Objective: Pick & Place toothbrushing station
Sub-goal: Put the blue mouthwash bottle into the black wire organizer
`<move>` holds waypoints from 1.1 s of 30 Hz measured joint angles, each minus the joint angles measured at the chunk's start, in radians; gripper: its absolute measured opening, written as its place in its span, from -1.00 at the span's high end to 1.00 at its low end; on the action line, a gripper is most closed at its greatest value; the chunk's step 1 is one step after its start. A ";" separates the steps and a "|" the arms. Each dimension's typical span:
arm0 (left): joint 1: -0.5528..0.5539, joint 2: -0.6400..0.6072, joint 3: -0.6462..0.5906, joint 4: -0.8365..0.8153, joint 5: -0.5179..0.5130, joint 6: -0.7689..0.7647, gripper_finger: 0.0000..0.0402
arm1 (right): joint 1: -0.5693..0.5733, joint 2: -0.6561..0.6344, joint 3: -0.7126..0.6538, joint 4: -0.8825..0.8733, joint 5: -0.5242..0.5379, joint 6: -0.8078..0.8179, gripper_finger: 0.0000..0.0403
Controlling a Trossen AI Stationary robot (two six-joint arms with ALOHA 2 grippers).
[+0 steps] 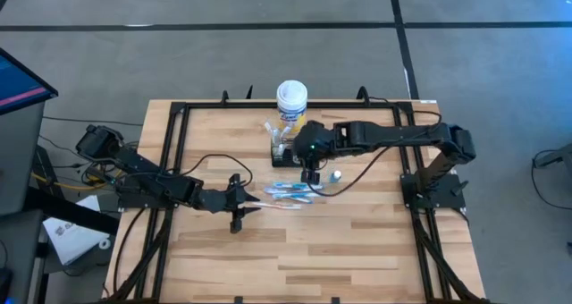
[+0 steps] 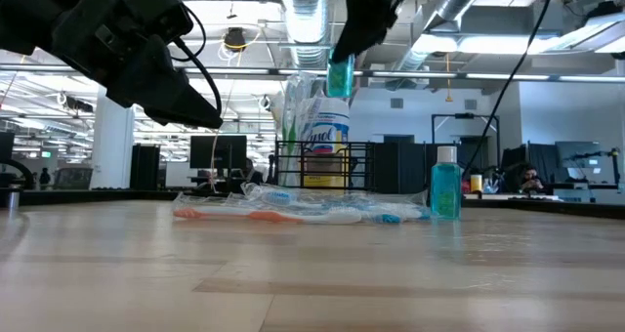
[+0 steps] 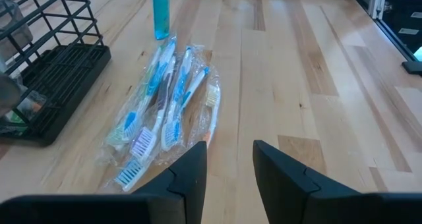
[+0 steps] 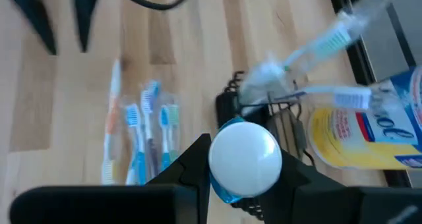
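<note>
My left gripper [image 3: 229,168] hangs empty with its fingers apart, low over the table on the near side of the caddy. Just ahead of it, between me and the caddy, lies the heap of wrapped toothbrushes [image 3: 160,99], still in their clear sleeves and none yet picked up.

Beyond that heap is the black wire-mesh caddy [image 1: 284,154], the toothbrushing station itself. My right gripper [image 4: 245,159] hovers just above its near edge, clamped on a small teal bottle with a white cap [image 4: 244,153], which is clear of the table and not yet inside. A couple of wrapped toothbrushes [image 4: 322,49] already lean out of the caddy, though how many are in there I can't quite make out.

A second teal bottle [image 1: 335,174] stands on the wood to the right of the caddy. Touching the caddy's far side is the yellow wipes canister [image 1: 291,105].

I judge the job partly done: some brushes loaded, one bottle about to go in, then the loose brushes and the other bottle.
</note>
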 joint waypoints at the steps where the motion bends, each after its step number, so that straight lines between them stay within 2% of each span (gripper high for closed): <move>1: 0.000 0.000 0.000 0.000 0.000 0.000 0.41 | -0.012 0.000 -0.008 0.008 -0.015 0.000 0.60; 14: 0.000 0.000 0.000 0.000 0.003 0.000 0.41 | -0.127 0.006 -0.078 0.107 -0.099 -0.020 0.60; 33: 0.000 0.000 0.000 -0.001 -0.001 0.000 0.41 | -0.180 0.052 -0.080 0.150 -0.165 -0.066 0.60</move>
